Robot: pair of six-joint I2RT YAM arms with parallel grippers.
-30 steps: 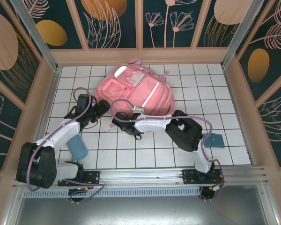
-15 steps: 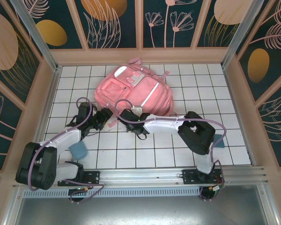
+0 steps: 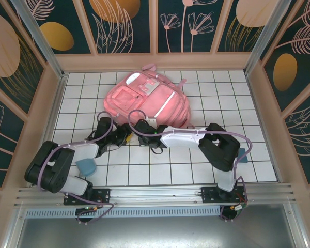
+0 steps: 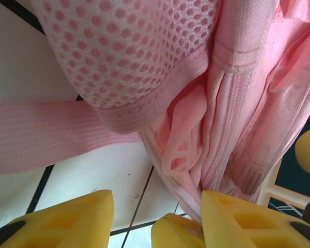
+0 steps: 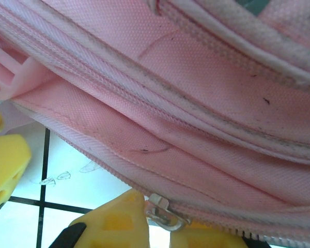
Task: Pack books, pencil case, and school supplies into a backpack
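The pink backpack [image 3: 144, 98] lies flat at the middle back of the tiled floor. My right gripper [image 3: 143, 127] is at its near edge, shut on the metal zipper pull [image 5: 164, 216] of the zip [image 5: 93, 155] along the lower seam. My left gripper [image 3: 125, 136] sits just to its left, low on the floor. Its yellow fingers [image 4: 67, 219] stand apart, and the right one touches the bag's zip edge [image 4: 183, 194] below a mesh strap [image 4: 124, 57]. The books are out of view. A blue soft pouch [image 3: 86, 166], perhaps the pencil case, lies by the left arm.
A teal flat item [image 3: 242, 155] lies half hidden behind the right arm's elbow. A loose pink strap [image 4: 46, 134] crosses the tiles beside the left gripper. Wooden walls ring the floor, and a metal rail [image 3: 155, 194] runs along the near edge.
My left gripper has moved right and down to the backpack's near edge, beside the right gripper, with its jaws narrowing. The right gripper shifted slightly right, still on the zipper pull.
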